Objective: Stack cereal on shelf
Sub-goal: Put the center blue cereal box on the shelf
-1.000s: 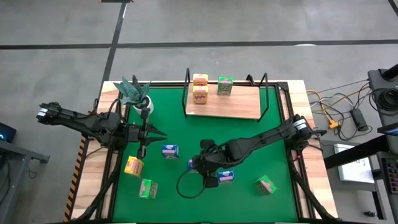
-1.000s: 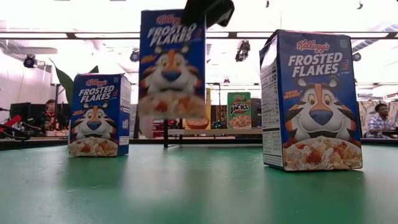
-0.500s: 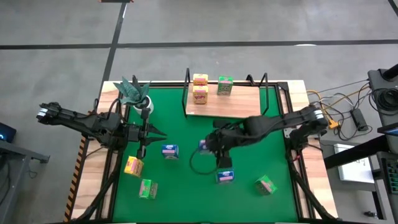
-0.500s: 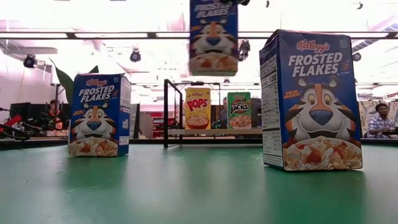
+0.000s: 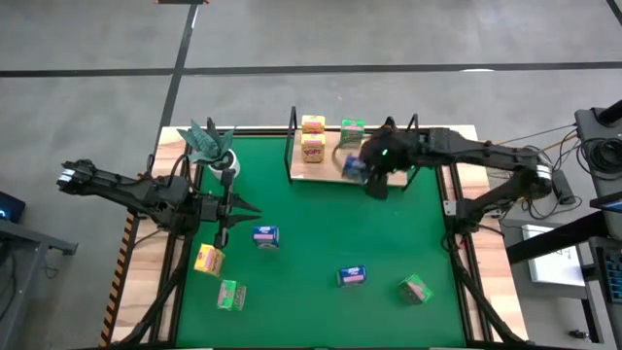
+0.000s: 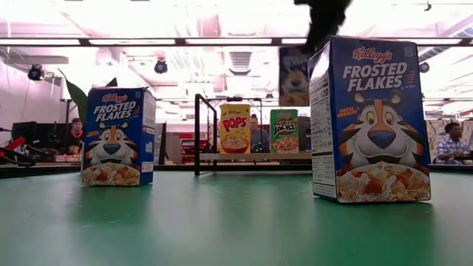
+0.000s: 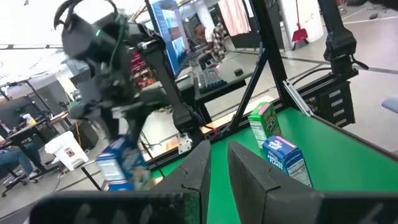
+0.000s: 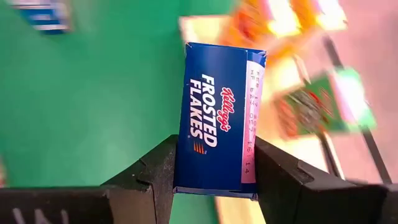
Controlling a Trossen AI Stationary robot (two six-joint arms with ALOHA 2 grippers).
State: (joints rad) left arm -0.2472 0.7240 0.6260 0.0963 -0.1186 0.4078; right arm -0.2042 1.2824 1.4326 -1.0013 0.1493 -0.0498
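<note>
My right gripper [image 5: 367, 173] is shut on a blue cereal box [image 5: 352, 167] above the shelf's [image 5: 389, 178] near edge. In the low view the box [image 6: 293, 76] hangs in the air under the gripper [image 6: 321, 18]. Two yellow boxes [image 5: 313, 124] [image 5: 313, 148] and a green box [image 5: 352, 133] stand on the shelf board. On the green mat lie two blue boxes [image 5: 265, 236] [image 5: 352, 276], two green boxes [image 5: 231, 295] [image 5: 415, 289] and a yellow box [image 5: 209, 259]. My left gripper [image 5: 251, 207] waits over the mat's left part, open by a narrow gap and empty. My right gripper pinches the blue box between its two fingers [image 8: 158, 171], one on each broad face, at the end nearest the wrist [image 8: 214, 177]. The narrow printed side [image 8: 217, 112] faces the wrist camera. The fingers come from above. The box hangs below them, lifted clear of mat and shelf.
A white pot with a teal plant [image 5: 212, 144] stands at the mat's far left corner. The shelf's black wire posts [image 5: 293, 122] [image 5: 416, 124] rise at its corners. People sit in the room behind the table [image 6: 452, 142].
My right gripper has risen from the middle of the mat and gone toward the table's far edge with the blue box, from beside the blue box lying on the mat to above the shelf's near edge. The box stays lifted clear.
</note>
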